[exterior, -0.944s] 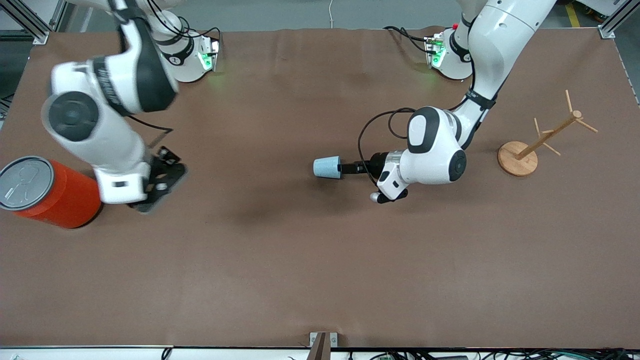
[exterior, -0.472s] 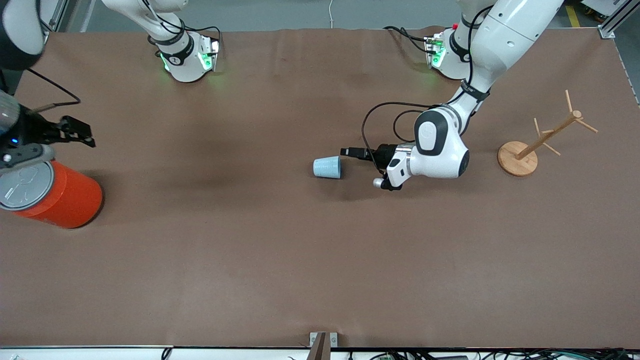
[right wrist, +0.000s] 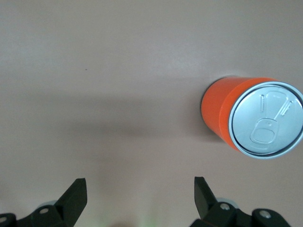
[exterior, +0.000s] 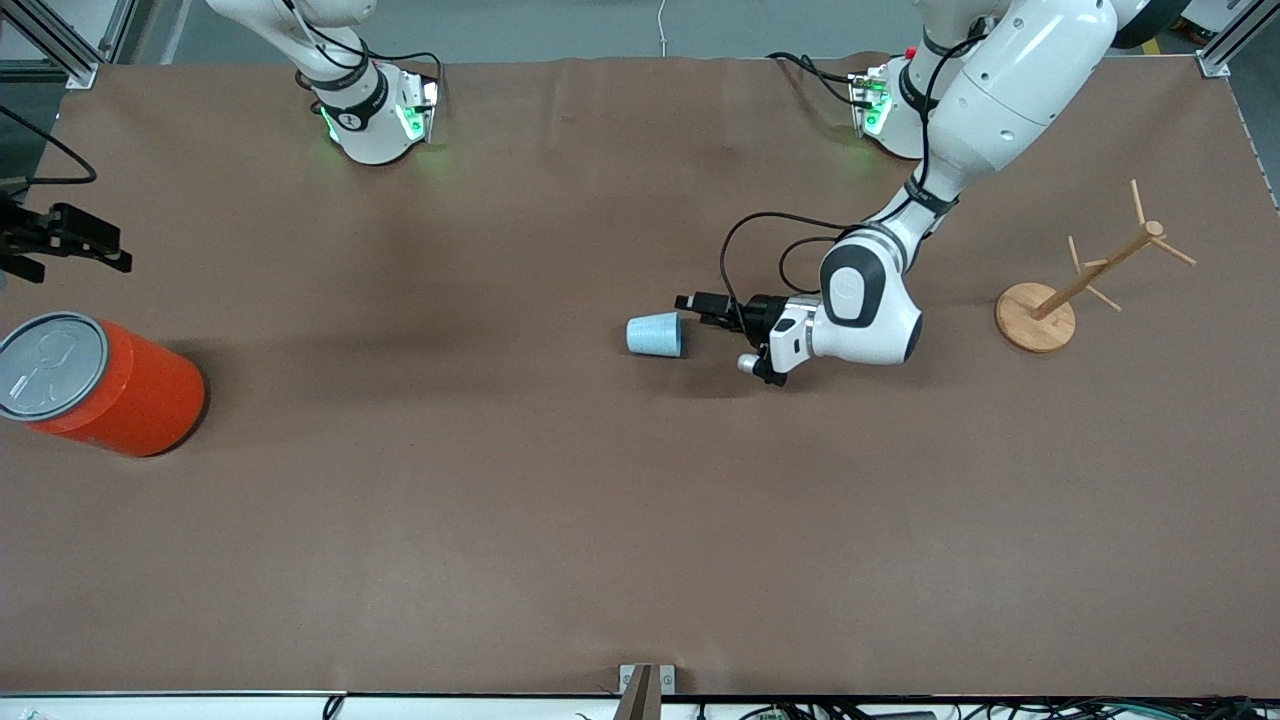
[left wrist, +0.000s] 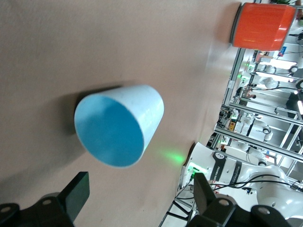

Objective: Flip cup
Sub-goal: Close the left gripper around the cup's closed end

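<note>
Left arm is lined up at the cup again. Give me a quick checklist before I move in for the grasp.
1. Cup pose: lying on its side on the table, mouth toward the left gripper. Ok.
2. Left gripper open: fingers spread wide in the left wrist view, nothing between them. Ok.
3. Contact: the gripper stands beside the cup's rim, apart from it; the cup is not gripped. Ok to approach.
4. Alignment: the cup's mouth sits between the two fingers in the left wrist view. Ok.
5. Right gripper: open, waiting above the orange canister at the right arm's end. Ok.
6. Wooden mug tree: well apart from the cup, toward the left arm's end. Ok.
</note>
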